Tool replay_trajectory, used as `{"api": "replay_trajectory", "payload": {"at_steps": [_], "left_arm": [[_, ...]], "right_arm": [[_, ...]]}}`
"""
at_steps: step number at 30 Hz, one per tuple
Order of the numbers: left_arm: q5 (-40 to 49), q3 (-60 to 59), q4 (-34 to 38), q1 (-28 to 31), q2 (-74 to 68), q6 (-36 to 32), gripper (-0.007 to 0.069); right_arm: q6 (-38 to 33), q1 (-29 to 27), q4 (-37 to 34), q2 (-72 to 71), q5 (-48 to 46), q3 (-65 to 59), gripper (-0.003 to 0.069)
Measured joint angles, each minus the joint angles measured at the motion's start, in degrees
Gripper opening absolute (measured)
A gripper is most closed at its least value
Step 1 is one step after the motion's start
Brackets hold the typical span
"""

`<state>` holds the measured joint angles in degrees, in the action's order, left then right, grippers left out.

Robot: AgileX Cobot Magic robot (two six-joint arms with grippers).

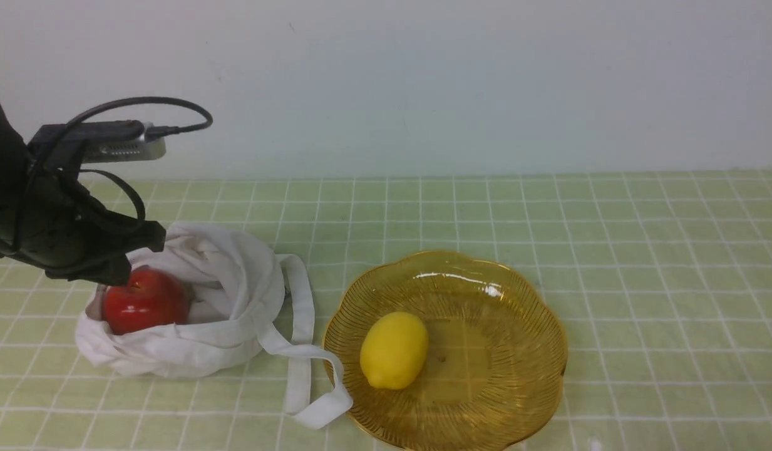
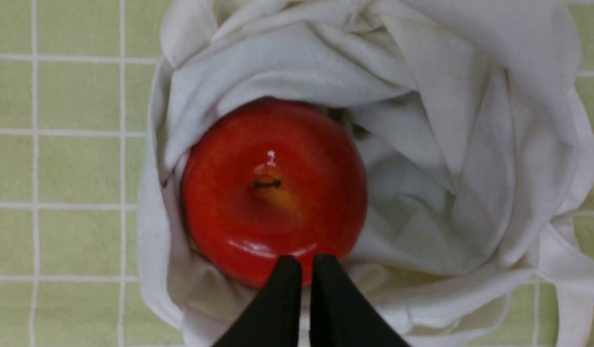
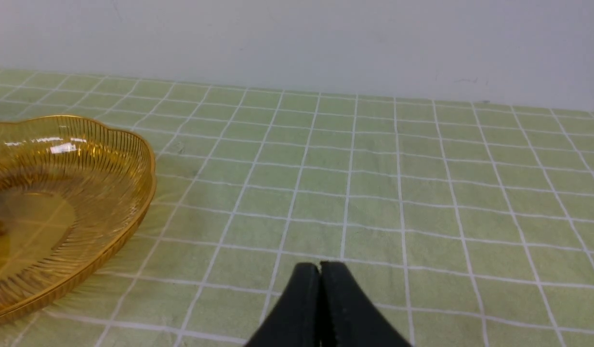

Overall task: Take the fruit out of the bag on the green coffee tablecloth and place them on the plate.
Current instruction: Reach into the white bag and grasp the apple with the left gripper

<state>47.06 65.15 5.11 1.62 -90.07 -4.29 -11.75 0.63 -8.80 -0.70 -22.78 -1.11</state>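
The red apple [image 1: 144, 300] lies stem up in the open white tote bag [image 1: 229, 269] on the green checked tablecloth [image 1: 642, 250]. My left gripper [image 1: 119, 272] hangs just above the apple's near-left edge. In the left wrist view the apple [image 2: 272, 193] sits in the bag's [image 2: 422, 144] mouth, and the gripper's [image 2: 306, 262] two black fingers stand nearly together, empty, at its rim. The amber glass plate [image 1: 486, 300] lies to the right of the bag. My right gripper [image 3: 320, 267] is shut and empty over bare cloth beside the plate [image 3: 60, 193]; it does not show in the front view.
A yellow lemon [image 1: 394, 351] lies on the plate's left half. The bag's strap handles [image 1: 301, 351] trail across the cloth to the plate's left rim. A pale wall stands behind the table.
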Motion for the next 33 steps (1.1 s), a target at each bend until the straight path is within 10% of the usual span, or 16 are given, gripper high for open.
{"api": "replay_trajectory", "payload": {"at_steps": [14,33], "left_arm": [[-5.63,0.06,0.13,0.00,-6.04,-3.05,0.0665],[-6.93,0.45,-4.06,0.00,-12.05,-2.50,0.0685]], "right_arm": [[0.00,0.00,0.00,0.00,0.00,0.00,-0.0015],[0.00,0.00,0.00,0.00,0.00,0.00,-0.0015]]}}
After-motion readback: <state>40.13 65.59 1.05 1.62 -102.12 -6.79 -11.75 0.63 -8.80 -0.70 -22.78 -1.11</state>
